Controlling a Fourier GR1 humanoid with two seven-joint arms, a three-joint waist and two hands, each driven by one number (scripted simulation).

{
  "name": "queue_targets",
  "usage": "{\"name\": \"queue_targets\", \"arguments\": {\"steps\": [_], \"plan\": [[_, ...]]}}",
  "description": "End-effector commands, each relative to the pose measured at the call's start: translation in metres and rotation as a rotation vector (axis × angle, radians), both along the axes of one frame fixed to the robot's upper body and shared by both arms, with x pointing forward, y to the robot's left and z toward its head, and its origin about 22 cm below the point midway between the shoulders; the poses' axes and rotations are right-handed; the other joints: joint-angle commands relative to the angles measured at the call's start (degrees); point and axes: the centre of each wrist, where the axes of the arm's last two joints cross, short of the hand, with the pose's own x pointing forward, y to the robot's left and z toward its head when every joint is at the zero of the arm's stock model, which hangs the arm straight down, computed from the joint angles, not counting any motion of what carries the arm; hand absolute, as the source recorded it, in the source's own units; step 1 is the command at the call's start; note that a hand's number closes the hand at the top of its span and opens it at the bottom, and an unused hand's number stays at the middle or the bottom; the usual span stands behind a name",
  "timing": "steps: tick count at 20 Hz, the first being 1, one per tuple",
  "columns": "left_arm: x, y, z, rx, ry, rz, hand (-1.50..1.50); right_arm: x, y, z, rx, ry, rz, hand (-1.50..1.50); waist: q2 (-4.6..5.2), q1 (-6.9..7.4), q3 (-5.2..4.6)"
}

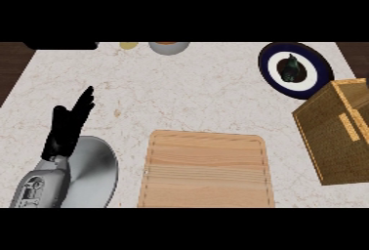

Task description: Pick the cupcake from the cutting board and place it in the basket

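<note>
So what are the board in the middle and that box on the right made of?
The cutting board looks like pale wood with a smooth matte finish: straight grain lines run across it. The basket looks woven, perhaps wicker or rattan, golden brown with a fine criss-cross texture on its walls.

I'm at a kitchen: marble counter (pixel 180 88), wooden cutting board (pixel 205 168), plate (pixel 296 70), wicker basket (pixel 338 132).
</note>
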Motion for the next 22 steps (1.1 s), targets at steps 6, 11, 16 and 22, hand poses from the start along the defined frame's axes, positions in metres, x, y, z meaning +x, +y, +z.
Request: {"name": "queue_targets", "arguments": {"steps": [6,11,16,22], "plan": [[0.008,-0.002,0.003,-0.014,0.024,-0.004,0.0,-0.005,-0.038,-0.051,0.148,-0.15,-0.001,-1.5,0.05,-0.12,0.03],[-0.01,-0.001,-0.004,-0.004,0.01,0.003,0.0,-0.011,-0.041,-0.034,0.199,-0.347,-0.088,-1.5,-0.07,0.15,0.03],[-0.006,0.022,-0.001,-0.008,0.015,0.029,0.0,-0.038,-0.059,-0.007,0.273,-0.477,-0.229,-1.5,-0.2,-0.44,-0.03],[0.0,0.007,-0.007,-0.015,0.024,0.008,0.0,-0.095,-0.118,-0.011,0.331,-0.517,-0.36,-1.5,-0.15,-1.09,-0.01]]}}
